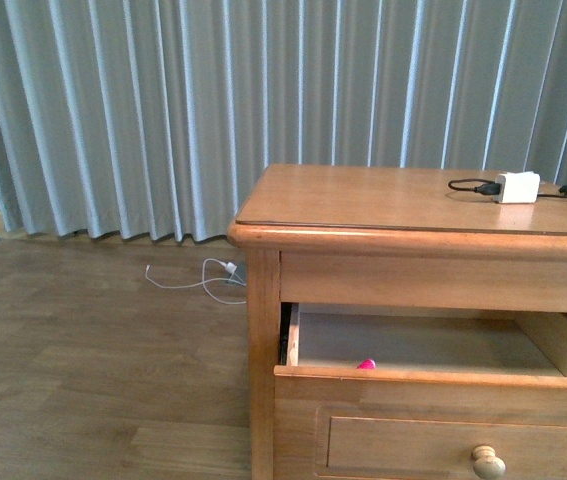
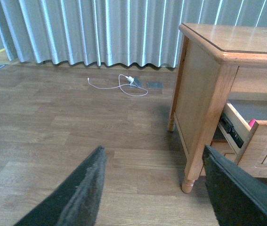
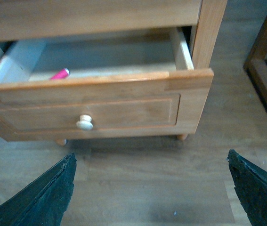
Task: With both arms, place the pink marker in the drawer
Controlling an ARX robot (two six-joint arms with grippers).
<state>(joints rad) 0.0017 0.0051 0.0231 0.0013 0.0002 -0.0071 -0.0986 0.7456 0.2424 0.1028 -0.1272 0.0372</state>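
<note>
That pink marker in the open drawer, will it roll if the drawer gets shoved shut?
Probably a little: the pink marker looks round and lies on its side near the front of the drawer. It looks small and light, so a gentle push may barely shift it.

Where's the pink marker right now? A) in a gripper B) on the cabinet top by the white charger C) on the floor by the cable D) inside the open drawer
D: the pink marker lies inside the open drawer, just behind its front panel.
</note>
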